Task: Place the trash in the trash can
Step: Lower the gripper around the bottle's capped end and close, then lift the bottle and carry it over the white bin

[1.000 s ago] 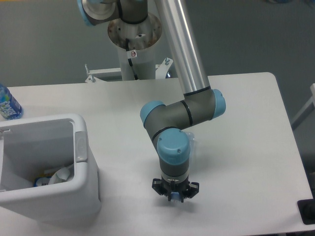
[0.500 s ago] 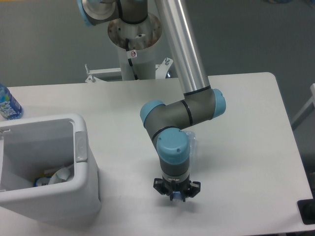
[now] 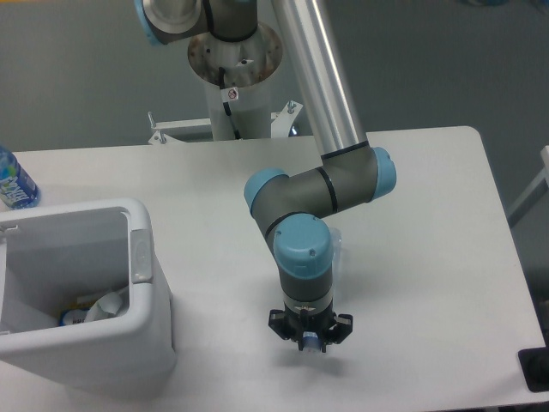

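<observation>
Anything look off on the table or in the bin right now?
Nothing spilled or damaged. The clear bottle is in the gripper, mostly hidden behind the arm. The gripper is low over the table. The bin stands upright with trash inside.

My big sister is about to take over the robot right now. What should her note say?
Gripper: low over the table, pointing down near the front edge. Something small and bluish sits between its fingers: part of the clear bottle it is holding.

Clear bottle: only a sliver shows, held in the gripper, behind the arm's wrist.

Trash can: front left of the table, with some white and blue trash already inside.

Labelled bottle: far left edge, not part of the job.

Done: some trash is binned.
Left: get the clear bottle into the trash can.
</observation>
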You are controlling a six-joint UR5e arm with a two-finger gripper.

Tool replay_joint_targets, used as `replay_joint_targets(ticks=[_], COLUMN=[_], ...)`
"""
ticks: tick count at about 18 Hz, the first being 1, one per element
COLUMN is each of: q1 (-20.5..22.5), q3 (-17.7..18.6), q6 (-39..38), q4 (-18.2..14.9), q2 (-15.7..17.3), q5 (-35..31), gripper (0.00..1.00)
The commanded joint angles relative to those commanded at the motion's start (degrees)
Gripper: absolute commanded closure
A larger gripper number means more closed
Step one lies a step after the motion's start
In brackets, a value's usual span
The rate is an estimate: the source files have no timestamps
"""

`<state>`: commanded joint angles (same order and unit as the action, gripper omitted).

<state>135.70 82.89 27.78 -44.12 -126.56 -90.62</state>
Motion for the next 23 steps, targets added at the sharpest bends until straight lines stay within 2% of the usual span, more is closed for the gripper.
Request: replay_joint_targets(ticks=[5,9,13,15,23], q1=[1.32,1.50,1.50,1.58,1.94], q3=[-6.41,-10.72,-15.73,-17.84,-18.64], q6=[-5.53,-12.99,-19.41,-22.06,-23.91], q4=[0.96,7.46,10.02,10.72,11.25], q2=[0.26,0.27,1.14,2.81,10.01], q5=[5.35,7.82,10.01,12.56,18.63], gripper=[0.62,0.62,0.61,0.61,0.61])
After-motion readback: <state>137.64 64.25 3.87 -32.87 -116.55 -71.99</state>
